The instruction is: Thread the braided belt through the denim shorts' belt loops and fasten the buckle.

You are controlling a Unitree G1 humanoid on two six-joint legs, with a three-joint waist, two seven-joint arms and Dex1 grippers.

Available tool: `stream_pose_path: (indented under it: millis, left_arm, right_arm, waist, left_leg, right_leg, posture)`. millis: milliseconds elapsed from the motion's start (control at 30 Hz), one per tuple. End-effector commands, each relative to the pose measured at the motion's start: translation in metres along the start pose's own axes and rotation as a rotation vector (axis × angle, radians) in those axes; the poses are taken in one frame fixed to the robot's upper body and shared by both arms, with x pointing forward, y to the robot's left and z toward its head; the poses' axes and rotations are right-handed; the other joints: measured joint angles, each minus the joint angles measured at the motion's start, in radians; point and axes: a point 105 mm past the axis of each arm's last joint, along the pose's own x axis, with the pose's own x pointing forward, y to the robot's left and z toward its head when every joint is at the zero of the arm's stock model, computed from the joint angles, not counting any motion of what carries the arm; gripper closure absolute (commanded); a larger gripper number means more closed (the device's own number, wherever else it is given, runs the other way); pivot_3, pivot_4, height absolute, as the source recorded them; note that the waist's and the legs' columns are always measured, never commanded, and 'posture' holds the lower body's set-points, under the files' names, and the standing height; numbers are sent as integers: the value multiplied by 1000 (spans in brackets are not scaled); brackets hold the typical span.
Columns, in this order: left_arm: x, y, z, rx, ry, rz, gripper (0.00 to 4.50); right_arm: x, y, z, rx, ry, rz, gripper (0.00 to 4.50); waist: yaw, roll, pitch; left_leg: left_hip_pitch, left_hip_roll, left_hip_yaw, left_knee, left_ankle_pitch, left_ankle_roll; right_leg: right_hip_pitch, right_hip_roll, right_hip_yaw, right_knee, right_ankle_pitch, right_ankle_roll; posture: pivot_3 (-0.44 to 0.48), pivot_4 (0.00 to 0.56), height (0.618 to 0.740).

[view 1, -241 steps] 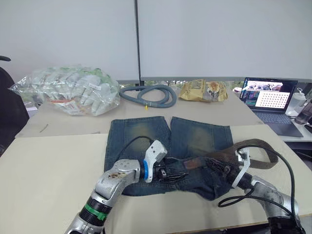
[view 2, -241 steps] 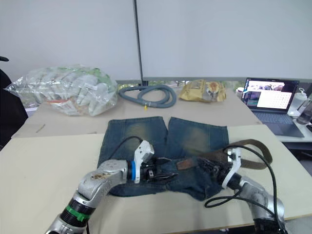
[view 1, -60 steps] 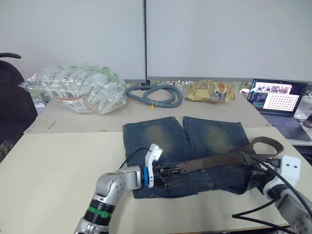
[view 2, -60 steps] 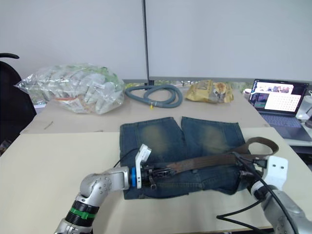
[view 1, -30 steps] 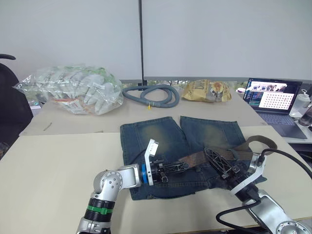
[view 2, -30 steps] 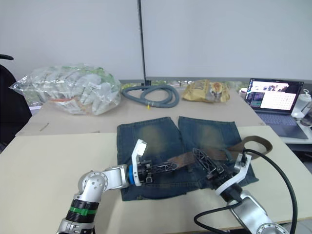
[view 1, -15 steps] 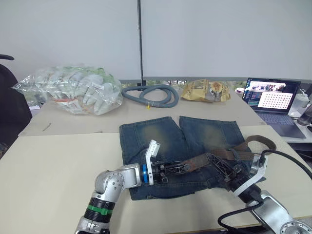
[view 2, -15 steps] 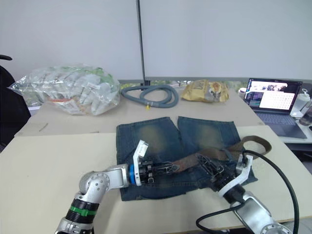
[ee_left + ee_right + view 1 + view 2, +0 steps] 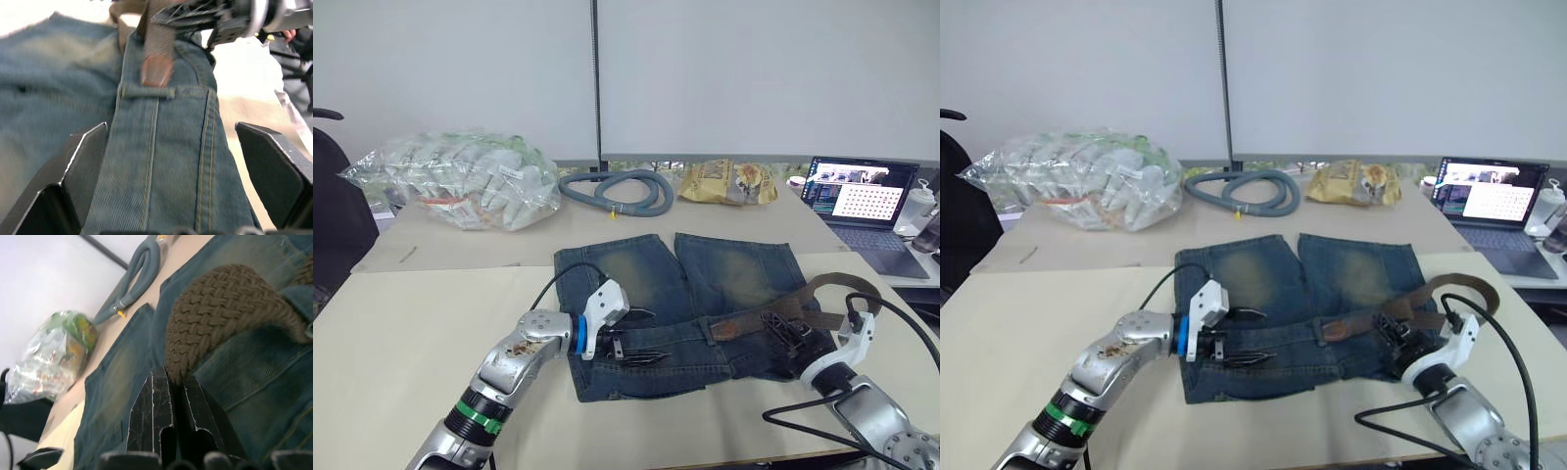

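Currently: left gripper (image 9: 641, 338) jaws wide open over shorts (image 9: 685, 294) waistband on desk (image 9: 421, 323), holding nothing. Next: catch belt (image 9: 773, 313) tip at loop (image 9: 148, 91), pull gently. Right gripper (image 9: 790, 338) jaws clamped on belt; feed slack.

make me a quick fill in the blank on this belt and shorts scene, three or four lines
1. The right gripper is shut on the braided ____.
2. The left gripper hangs open over the waistband of the denim ____.
3. Behind the shorts, beside the grey hose, lies a yellow ____ bag.
4. At the table's right end an open ____ shows a lit screen.

Missing words: belt; shorts; snack; laptop
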Motion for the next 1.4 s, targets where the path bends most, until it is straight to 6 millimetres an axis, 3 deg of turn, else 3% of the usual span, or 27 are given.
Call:
stream_pose_path:
  millis: [33,800,1033,1167,1400]
  left_arm:
    - [1,-4,15,54,-43,-31,28]
    - [0,-2,-3,8,-9,-4,28]
    - [8,2,-29,-238,-22,76,28]
    - [17,-2,-30,-378,-59,70,28]
    - [27,-8,-40,-450,-4,39,28]
  right_arm:
    - [-2,-3,18,-1,-78,-18,4500]
    - [22,28,-44,11,105,73,4500]
    - [26,41,-58,31,148,131,4500]
    - [27,39,-56,29,139,123,4500]
    - [26,42,-56,24,132,133,4500]
  waist:
    - [0,0,0]
    - [-3,0,0]
    - [-5,0,0]
    - [-5,0,0]
    - [-5,0,0]
  left_leg:
    - [0,0,0,0,0,0]
    - [0,0,0,1,0,1]
    - [0,0,0,1,0,1]
    - [0,0,0,2,0,1]
    - [1,0,0,2,0,1]
  right_leg:
    - [0,0,0,0,1,1]
    - [0,6,-3,2,2,4]
    - [0,7,-3,2,2,4]
    - [0,9,-4,3,2,4]
    - [0,11,-4,4,2,5]
  posture:
    - [0,150,740]
    - [0,150,740]
    - [0,150,740]
    - [0,150,740]
    - [0,150,740]
